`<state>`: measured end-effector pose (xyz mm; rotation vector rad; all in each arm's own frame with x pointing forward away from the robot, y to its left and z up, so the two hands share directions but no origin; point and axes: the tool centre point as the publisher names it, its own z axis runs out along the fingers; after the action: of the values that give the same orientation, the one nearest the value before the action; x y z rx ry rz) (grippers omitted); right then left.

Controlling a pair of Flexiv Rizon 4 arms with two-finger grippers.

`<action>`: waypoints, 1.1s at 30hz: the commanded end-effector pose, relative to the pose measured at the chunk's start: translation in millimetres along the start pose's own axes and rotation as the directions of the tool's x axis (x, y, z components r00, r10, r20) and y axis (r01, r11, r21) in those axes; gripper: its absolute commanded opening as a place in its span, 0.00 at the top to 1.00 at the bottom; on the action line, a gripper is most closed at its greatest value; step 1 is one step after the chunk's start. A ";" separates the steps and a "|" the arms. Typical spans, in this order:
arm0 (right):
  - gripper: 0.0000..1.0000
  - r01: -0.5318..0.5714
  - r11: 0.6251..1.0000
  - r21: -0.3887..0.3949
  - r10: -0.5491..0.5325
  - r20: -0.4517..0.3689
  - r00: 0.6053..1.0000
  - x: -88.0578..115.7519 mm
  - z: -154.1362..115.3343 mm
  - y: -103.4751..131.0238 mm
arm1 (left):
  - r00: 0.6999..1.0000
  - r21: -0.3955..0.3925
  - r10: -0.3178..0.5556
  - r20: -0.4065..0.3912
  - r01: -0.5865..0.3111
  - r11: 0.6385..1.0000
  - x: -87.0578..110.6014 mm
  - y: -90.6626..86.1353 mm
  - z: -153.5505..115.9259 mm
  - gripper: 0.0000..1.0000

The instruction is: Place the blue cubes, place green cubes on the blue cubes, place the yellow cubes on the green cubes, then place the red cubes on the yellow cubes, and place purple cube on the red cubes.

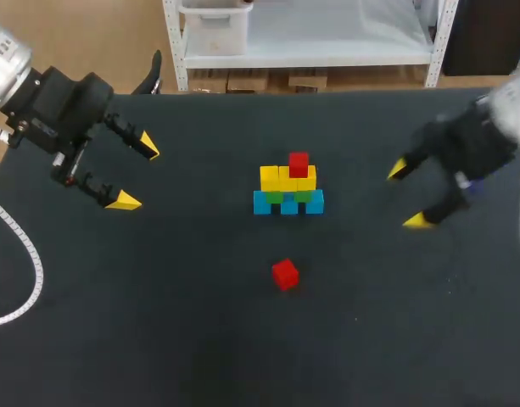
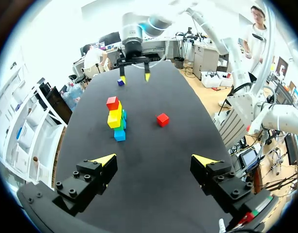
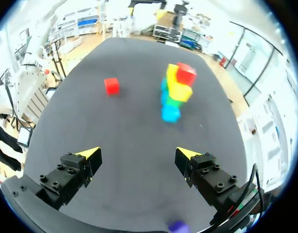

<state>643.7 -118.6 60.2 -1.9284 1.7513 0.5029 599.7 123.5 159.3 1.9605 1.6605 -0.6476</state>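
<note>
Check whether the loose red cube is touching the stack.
No, the loose red cube lies by itself, clearly apart from the stack.

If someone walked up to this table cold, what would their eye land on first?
Most likely the pyramid of cubes at mid-table: blue at the base, then green, yellow, and one red on top. Next, the loose red cube lying alone on the robot's side of it. The left end effector and right end effector flank the pyramid, both open and empty.
</note>
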 end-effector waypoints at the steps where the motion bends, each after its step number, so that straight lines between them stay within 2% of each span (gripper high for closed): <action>1: 0.00 -0.031 0.999 -0.009 0.032 0.089 0.996 38.1 -44.9 -20.0 | 1.000 -0.001 0.003 0.002 -0.003 1.000 0.9 0.0 -0.1 0.00; 4: 0.00 -0.044 0.999 -0.018 0.046 0.113 0.993 57.3 -54.1 -33.8 | 1.000 -0.001 0.003 0.002 -0.003 1.000 0.9 0.0 -0.1 0.00; 6: 0.00 0.031 0.999 0.028 -0.032 0.050 0.998 67.6 -55.7 -40.1 | 1.000 -0.001 0.003 0.002 -0.003 1.000 0.9 0.0 -0.1 0.00; 8: 0.00 -0.005 1.000 0.012 0.004 0.081 0.997 77.0 -57.5 -48.3 | 1.000 -0.001 0.003 0.002 -0.003 1.000 0.9 0.0 -0.1 0.00; 15: 0.00 -0.030 0.999 -0.016 0.032 0.160 0.987 97.4 -67.0 -65.3 | 1.000 -0.001 0.003 0.002 -0.003 1.000 0.9 0.0 -0.1 0.00; 26: 0.00 0.004 0.999 -0.052 0.007 0.211 0.977 105.7 -76.5 -73.9 | 1.000 -0.001 0.003 0.002 -0.003 1.000 0.9 0.0 -0.1 0.00; 33: 0.00 0.010 0.998 -0.059 0.002 0.199 0.980 105.2 -76.7 -73.6 | 1.000 -0.001 0.003 0.002 -0.003 1.000 0.9 0.0 -0.1 0.00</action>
<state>721.8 -243.1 71.6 -1.8510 1.6280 0.7153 599.7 123.5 159.3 1.9605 1.6605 -0.6476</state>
